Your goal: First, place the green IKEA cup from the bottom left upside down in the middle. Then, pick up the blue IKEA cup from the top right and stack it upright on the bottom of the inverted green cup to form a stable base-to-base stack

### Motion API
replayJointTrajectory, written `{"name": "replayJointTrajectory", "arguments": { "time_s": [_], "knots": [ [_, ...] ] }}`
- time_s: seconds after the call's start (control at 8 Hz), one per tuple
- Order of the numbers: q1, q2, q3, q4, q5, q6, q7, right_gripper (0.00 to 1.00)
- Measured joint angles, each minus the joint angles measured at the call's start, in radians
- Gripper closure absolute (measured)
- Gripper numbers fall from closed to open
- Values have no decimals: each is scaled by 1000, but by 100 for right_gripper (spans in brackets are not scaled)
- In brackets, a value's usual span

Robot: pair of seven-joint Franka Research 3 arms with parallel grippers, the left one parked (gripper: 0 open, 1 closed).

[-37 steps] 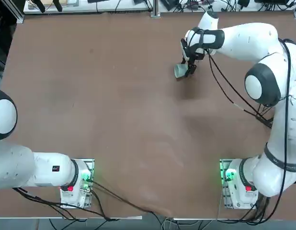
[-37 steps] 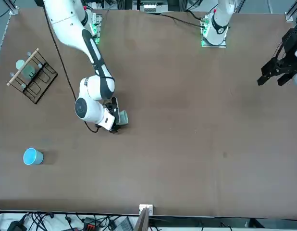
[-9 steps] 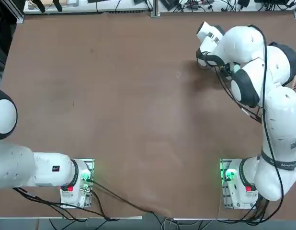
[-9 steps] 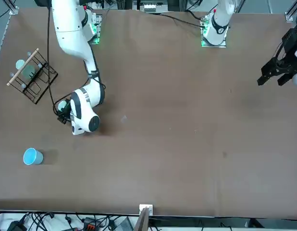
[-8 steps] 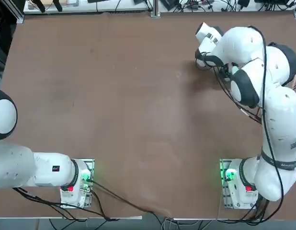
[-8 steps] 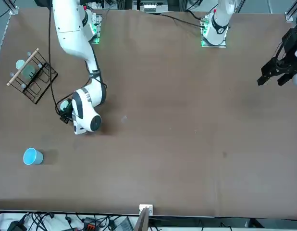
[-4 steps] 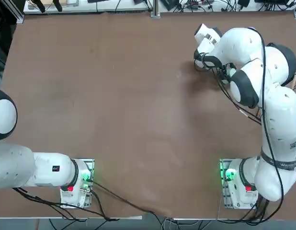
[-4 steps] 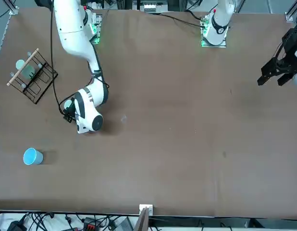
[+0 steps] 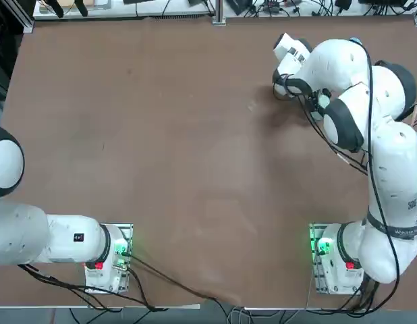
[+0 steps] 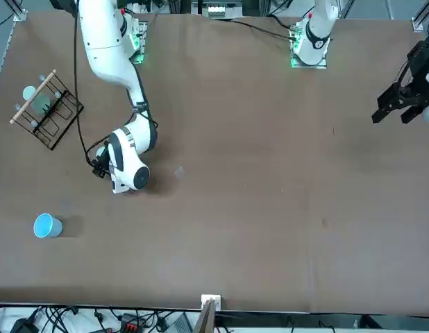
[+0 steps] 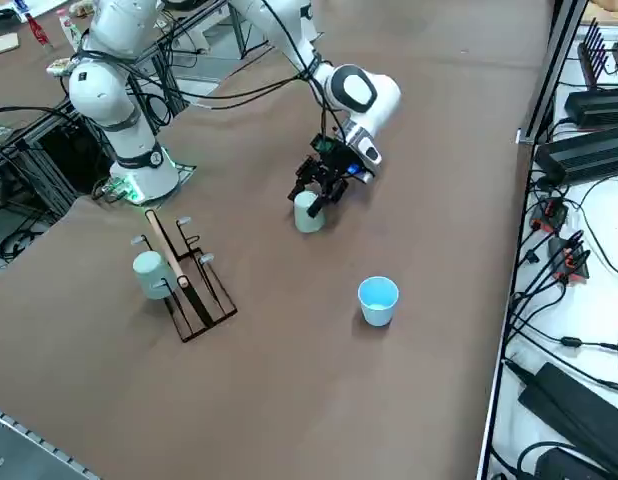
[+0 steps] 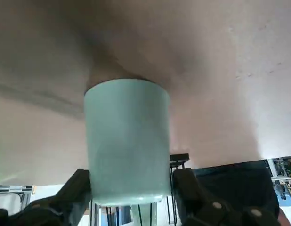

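Right gripper (image 12: 131,200) low over the surface (image 11: 319,380), fingers (image 12: 190,190) spread wide on either side of the green IKEA cup (image 12: 127,141), flanking its walls without visibly pressing on them. Cup standing on the brown surface between the fingertips, seen from the raised side camera as a pale cup (image 11: 308,212) directly under the gripper (image 11: 320,188); which end faces up cannot be told for sure. In the front camera only a sliver of pale green (image 10: 100,150) peeking out beside the white wrist, gripper itself (image 10: 101,164) mostly hidden behind the arm. From overhead, cup partly hidden under the arm. Blue IKEA cup (image 11: 377,300) upright, mouth up, well apart from the green one, toward the near edge in the side view (image 10: 46,225). Wire rack (image 11: 186,280) lying to the other side, with another pale cup (image 11: 151,274) hung on it.
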Motion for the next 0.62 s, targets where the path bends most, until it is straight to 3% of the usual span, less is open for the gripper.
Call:
{"name": "replayJointTrajectory", "arguments": {
  "time_s": [0.25,0.62],
  "knots": [
    [0,-16,-1,28,0,-6,0,0],
    [-4,-131,-13,38,0,-36,-3,0]
  ]
}}
